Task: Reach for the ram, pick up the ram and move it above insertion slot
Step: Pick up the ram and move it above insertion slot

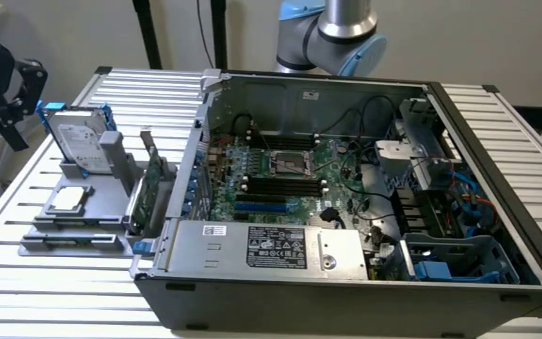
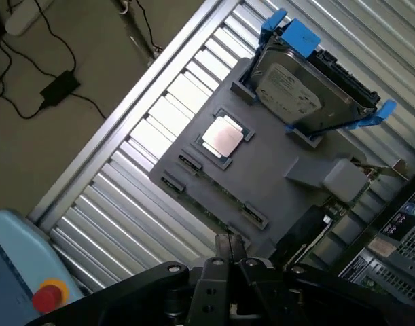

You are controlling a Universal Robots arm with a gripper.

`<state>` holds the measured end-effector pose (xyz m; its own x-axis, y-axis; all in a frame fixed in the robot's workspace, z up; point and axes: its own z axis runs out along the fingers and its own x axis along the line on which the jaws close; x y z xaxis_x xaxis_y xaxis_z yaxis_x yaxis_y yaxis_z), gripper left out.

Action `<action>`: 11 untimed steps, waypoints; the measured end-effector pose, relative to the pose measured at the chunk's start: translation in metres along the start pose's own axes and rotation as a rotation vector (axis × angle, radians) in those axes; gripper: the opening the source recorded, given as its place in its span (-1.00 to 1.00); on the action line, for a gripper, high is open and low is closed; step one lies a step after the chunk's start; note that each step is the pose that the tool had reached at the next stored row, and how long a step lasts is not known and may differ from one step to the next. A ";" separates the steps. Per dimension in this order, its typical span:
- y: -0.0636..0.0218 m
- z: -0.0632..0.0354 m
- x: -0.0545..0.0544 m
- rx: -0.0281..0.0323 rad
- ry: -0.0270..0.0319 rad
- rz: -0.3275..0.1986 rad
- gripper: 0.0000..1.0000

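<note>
My fingers [image 2: 231, 243] are pressed together with nothing between them. They hang above the slatted tabletop [image 1: 54, 296] at the exterior view's left, apart from everything on it. Just ahead of their tips in the wrist view sits the gray holder [image 1: 97, 212]. The ram [image 2: 210, 204] lies along that holder's near edge, a thin green stick seated on its long edge in a groove with small clips at both ends.

I judge the step in hand to be the reach, with nothing grasped yet. To do it well I would:
- turn so my pads face the stick's two flat sides
- centre over its middle, well away from the end clips
- spread before coming down
- keep off the silver processor [image 1: 68, 200] lying flat just behind it

Further back on the holder the hard drive [image 1: 75, 140] stands on edge in its blue bracket. Its white label carries print, but I cannot read it. Right of the holder an expansion card [image 1: 153, 185] stands upright, near enough that I should come down straight rather than swing in sideways.

Then comes the open computer case [image 1: 281, 95]. Its motherboard [image 1: 226, 201] carries the long black memory slots [image 1: 281, 185] next to the processor socket. Along the case's front runs the power supply [image 1: 337, 251], with a white sticker and a black label whose lettering is too fine to read. No brand name is legible anywhere.
</note>
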<state>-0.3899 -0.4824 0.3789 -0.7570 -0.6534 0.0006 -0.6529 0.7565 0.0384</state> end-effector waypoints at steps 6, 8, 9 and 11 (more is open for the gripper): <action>0.0000 0.0000 0.000 0.0001 0.0042 -0.109 -0.79; -0.0001 0.0000 0.000 0.0001 0.0056 -0.145 -0.79; 0.0000 0.0000 0.000 0.0001 0.0062 -0.164 -0.79; 0.0000 0.0000 0.000 0.0002 0.0076 -0.200 -0.79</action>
<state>-0.3900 -0.4824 0.3788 -0.6123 -0.7906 0.0006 -0.7900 0.6118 0.0383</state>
